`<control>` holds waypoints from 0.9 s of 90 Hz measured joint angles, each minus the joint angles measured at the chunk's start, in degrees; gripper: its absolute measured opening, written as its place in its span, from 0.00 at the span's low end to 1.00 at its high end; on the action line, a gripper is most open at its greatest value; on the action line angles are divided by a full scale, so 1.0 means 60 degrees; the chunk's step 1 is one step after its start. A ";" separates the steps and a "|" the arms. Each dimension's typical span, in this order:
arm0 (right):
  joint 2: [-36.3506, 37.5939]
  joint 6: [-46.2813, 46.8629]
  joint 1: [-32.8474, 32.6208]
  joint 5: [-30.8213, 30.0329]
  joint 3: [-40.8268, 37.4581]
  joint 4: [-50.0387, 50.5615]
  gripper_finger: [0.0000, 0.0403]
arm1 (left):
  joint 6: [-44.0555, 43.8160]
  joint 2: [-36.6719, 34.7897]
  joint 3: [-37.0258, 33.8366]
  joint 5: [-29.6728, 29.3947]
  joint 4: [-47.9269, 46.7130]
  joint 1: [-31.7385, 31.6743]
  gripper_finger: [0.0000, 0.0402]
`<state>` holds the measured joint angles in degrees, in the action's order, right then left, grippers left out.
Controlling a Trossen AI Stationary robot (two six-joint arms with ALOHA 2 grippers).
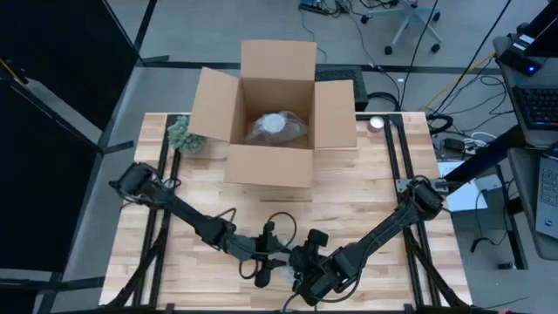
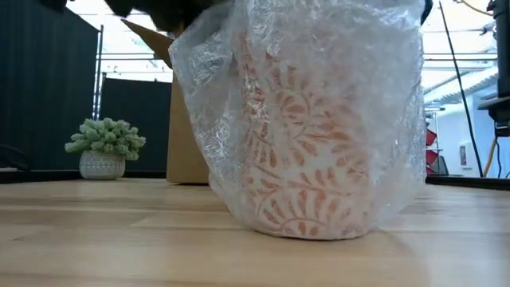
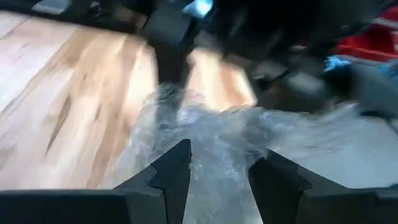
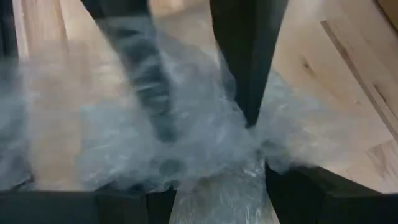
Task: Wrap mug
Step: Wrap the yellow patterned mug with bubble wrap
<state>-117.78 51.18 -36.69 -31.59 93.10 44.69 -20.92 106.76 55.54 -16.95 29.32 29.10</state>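
No brand, label or readable writing shows on any thing here.

The mug (image 2: 307, 151), white with an orange leaf pattern, stands upright on the wooden desk (image 1: 349, 196) at about 6 o'clock, near the front edge. It is covered with bubble wrap (image 2: 239, 88), which goes loosely around its sides and over its top.

The left gripper (image 3: 219, 163) is just above the bubble wrap, its two fingers a narrow way apart with the plastic between them; I cannot tell if they really pinch it. The right gripper (image 4: 214, 180) is also at the bubble wrap, from the other side, and presses into the gathered plastic. How far its fingers are apart I cannot tell.

At 12 o'clock an open cardboard box (image 1: 272, 122) stands on the desk, with one wrapped object (image 1: 277, 126) inside. A small potted plant (image 1: 185, 135) stands just beside the box, at about 10 o'clock.
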 joint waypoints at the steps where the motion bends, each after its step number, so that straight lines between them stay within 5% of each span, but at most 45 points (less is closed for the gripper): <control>1: 0.0000 -0.0002 0.0000 -0.0002 0.0000 0.0000 0.49 | 0.0029 0.0057 0.0002 -0.0044 0.0024 -0.0004 0.34; 58: 0.1969 -0.0255 -0.0365 0.1093 -0.0044 0.1168 0.49 | -0.0145 0.0776 0.0052 0.0121 0.0347 -0.0124 0.34; 81: 0.2192 -0.1571 -0.0653 0.1080 -0.0007 -0.1903 0.49 | -0.0141 0.0780 0.0034 0.0142 0.0467 -0.0117 0.34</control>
<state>-104.62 41.75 -40.61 -25.11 93.06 33.27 -21.76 111.44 55.75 -16.10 32.12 28.40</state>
